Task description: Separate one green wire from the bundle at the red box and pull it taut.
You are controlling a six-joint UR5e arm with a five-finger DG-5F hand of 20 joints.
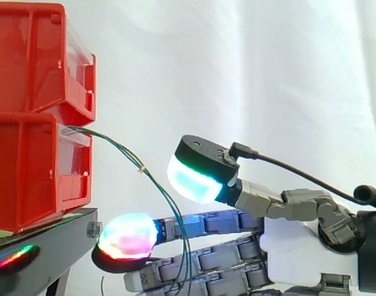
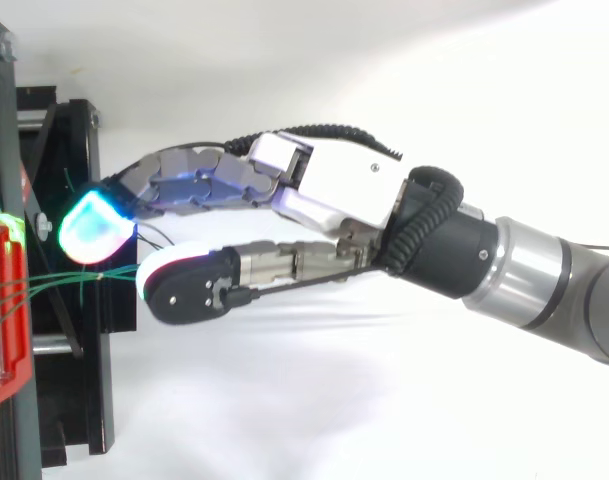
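While the green wires (image 1: 121, 151) sag from the red box (image 1: 39, 166) toward five o'clock across the fingers (image 1: 206, 225), the hand (image 1: 292, 246) stands wide, holding nothing. Probably thin, limp and slippery, one strand wants pinching near the thumb pad (image 1: 194, 179).

You'll see thin green wires (image 1: 123, 150) leaving the front of the lower red box (image 1: 27, 176). They run close together, sagging down to the right, with a small pale tie (image 1: 141, 169) partway along.

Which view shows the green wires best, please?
The side view: the wires sweep from the lower red bin down past the hand. The top view gives a short stretch beside the bin.
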